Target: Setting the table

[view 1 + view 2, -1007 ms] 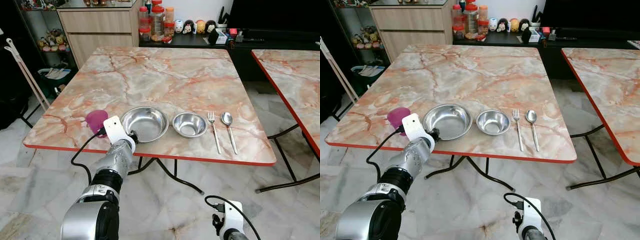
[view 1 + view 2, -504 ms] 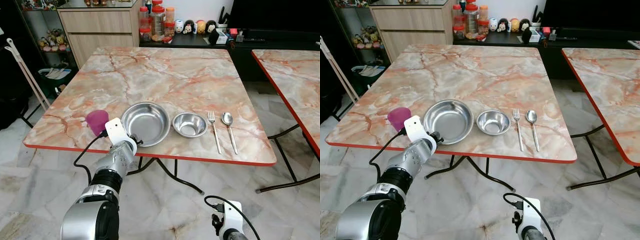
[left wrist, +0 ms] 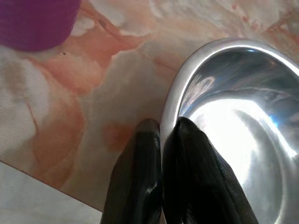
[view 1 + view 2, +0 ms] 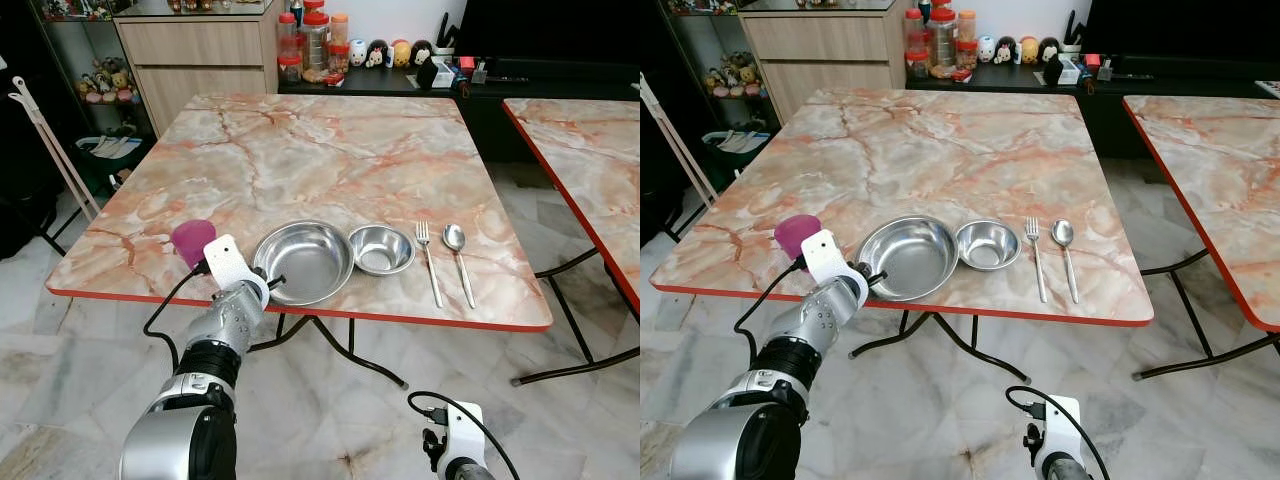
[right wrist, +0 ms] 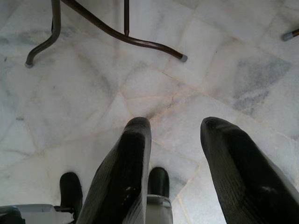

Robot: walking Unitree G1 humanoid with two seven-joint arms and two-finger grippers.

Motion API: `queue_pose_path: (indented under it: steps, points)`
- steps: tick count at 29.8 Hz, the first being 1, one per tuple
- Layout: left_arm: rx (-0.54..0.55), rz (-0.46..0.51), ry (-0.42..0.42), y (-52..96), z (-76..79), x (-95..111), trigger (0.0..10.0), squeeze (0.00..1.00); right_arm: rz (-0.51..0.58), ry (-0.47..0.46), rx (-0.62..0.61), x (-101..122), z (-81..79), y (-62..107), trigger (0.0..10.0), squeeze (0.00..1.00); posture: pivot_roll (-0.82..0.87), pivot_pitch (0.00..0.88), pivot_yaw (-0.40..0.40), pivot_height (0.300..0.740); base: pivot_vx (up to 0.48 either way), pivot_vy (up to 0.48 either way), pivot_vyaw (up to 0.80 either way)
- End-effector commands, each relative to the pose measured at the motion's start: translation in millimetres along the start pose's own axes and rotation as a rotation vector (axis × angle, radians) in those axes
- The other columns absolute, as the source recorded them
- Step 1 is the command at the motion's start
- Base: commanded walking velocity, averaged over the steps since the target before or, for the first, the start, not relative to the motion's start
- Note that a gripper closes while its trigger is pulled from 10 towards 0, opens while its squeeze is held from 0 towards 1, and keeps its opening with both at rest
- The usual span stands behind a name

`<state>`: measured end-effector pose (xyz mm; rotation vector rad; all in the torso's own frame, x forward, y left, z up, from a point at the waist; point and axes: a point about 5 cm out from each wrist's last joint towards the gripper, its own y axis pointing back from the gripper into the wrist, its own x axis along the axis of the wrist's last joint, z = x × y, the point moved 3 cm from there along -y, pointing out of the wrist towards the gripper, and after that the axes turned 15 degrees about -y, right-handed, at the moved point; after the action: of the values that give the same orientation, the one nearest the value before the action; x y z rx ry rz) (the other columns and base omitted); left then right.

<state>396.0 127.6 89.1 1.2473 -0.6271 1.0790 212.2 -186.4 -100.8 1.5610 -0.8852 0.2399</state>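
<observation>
A large steel bowl sits near the front edge of the marble table, touching a smaller steel bowl on its right. My left gripper is shut on the large bowl's near-left rim; in the left wrist view its fingers pinch the rim, one inside and one outside. A purple cup stands to the left of the bowl. A fork and a spoon lie to the right of the small bowl. My right gripper hangs open over the floor.
A second marble table stands to the right across a gap. Behind the table are a wooden cabinet, jars and figurines on a dark shelf. A folding rack leans at the left. Table legs cross the tiled floor.
The large bowl has slid to the right in my left gripper's hold and now touches the small bowl. The right arm has not moved.
</observation>
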Motion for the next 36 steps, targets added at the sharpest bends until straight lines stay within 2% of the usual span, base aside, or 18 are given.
queue_pose_path:
  steps: [1,7,11,13,15,16,17,19,22,26,29,36]
  points:
    - [0.027,-0.036,-0.005,0.4,-8.9,-11,0.0,0.0,0.001,-0.006,0.001,2,-2.0,-0.8,10.0,0.0,0.04,0.0,-0.007,0.74,0.0,0.0,0.0]
    - [0.036,-0.028,-0.005,1.4,-11.4,-11,0.0,0.0,0.004,-0.004,0.002,4,-1.9,-1.1,10.0,0.0,0.04,0.0,-0.014,0.74,0.0,0.0,0.0]
    - [0.043,-0.01,0.038,2.1,-14.3,-10,0.0,0.0,0.004,-0.001,0.004,5,-2.1,-1.4,10.0,0.0,0.04,0.0,-0.018,0.74,0.0,0.0,0.0]
    - [0.008,0.108,0.137,5.4,-13.8,6,0.0,0.0,0.006,0.001,0.005,6,-2.3,-1.6,10.0,0.0,0.04,0.0,-0.023,0.74,0.0,0.0,0.0]
    - [-0.008,0.193,0.154,8.5,-14.1,17,0.0,0.0,0.007,0.002,0.006,6,-2.2,-1.7,10.0,0.0,0.04,0.0,-0.025,0.74,0.0,0.0,0.0]
    - [-0.007,0.237,0.145,10.5,-15.1,22,1.6,0.0,0.007,0.003,0.006,7,-2.1,-1.8,10.0,0.0,0.04,0.0,-0.025,0.74,0.0,0.0,0.0]
    - [-0.007,0.266,0.123,12.1,-15.3,26,10.0,0.0,0.008,0.003,0.006,7,-2.0,-1.8,10.0,0.0,0.04,0.0,-0.027,0.74,0.0,0.0,0.0]
    - [-0.035,0.335,0.114,16.9,-12.4,33,10.0,0.0,0.01,0.005,0.008,8,-1.9,-1.9,10.0,0.0,0.04,0.0,-0.029,0.74,0.0,0.0,0.0]
    - [-0.082,0.403,0.157,22.1,-6.8,40,10.0,0.0,0.012,0.006,0.009,9,-1.8,-1.9,10.0,0.0,0.04,0.0,-0.031,0.74,0.0,0.0,0.0]
    - [-0.103,0.433,0.175,23.9,-4.0,42,10.0,0.0,0.014,0.006,0.01,9,-1.9,-2.0,10.0,0.0,0.04,0.0,-0.031,0.74,0.0,0.0,0.0]
    - [-0.191,0.519,0.206,30.2,12.7,48,10.0,0.0,0.036,-0.006,0.015,13,-2.5,-2.1,10.0,0.0,0.03,0.0,-0.032,0.74,0.0,0.0,0.0]
    - [-0.186,0.592,0.184,34.5,16.8,56,10.0,0.0,0.049,-0.006,0.011,15,-1.3,-1.9,10.0,0.0,0.01,0.0,-0.023,0.74,0.0,-0.217,0.0]
